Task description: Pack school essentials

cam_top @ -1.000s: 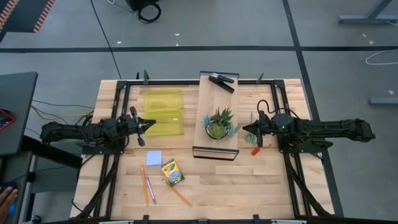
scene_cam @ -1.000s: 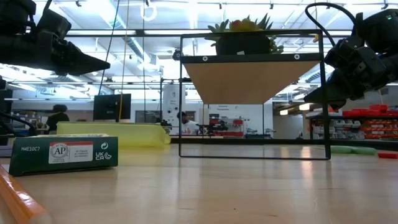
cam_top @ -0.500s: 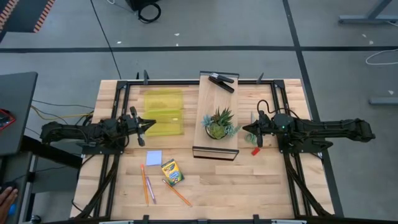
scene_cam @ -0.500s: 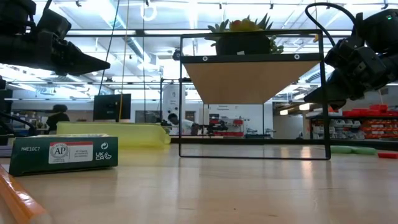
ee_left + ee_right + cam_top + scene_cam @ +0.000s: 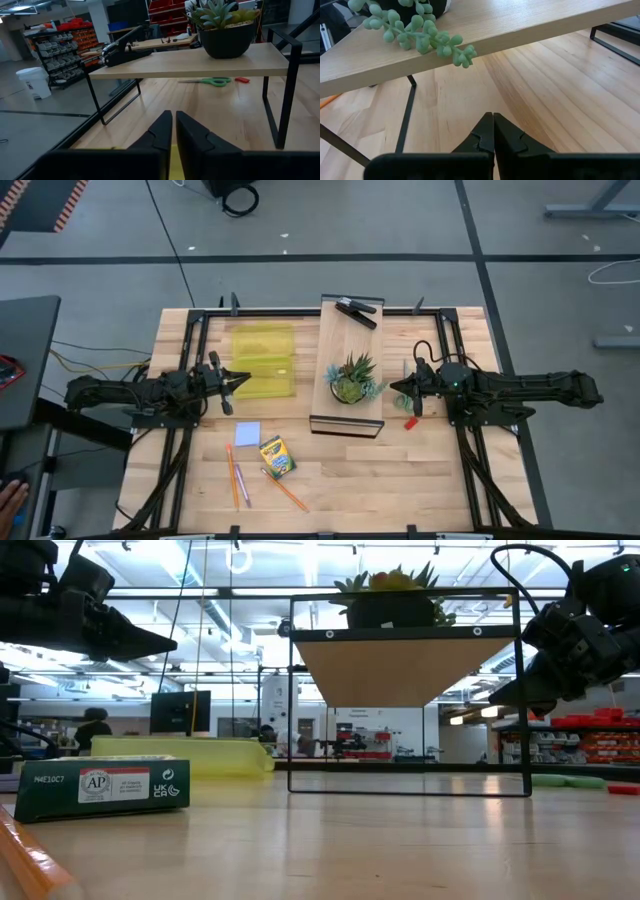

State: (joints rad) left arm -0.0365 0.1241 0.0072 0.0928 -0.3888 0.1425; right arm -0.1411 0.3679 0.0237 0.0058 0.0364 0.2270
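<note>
Nothing is packed yet: left gripper (image 5: 240, 379) and right gripper (image 5: 397, 388) hover with fingers pressed together, empty; crayon box (image 5: 276, 456) (pencils (image 5: 236, 480) beside it) needs picking up for the yellow case (image 5: 264, 362)

Pale wooden table (image 5: 420, 480), black-framed. Translucent yellow case (image 5: 264, 361). Yellow-and-green crayon box (image 5: 276, 456). Pale blue square pad (image 5: 247, 433). Orange and pink pencils (image 5: 237, 480). Tiny red block (image 5: 410, 422). Green spiky plant (image 5: 352, 377) in dark pot. Dark grippers.
</note>
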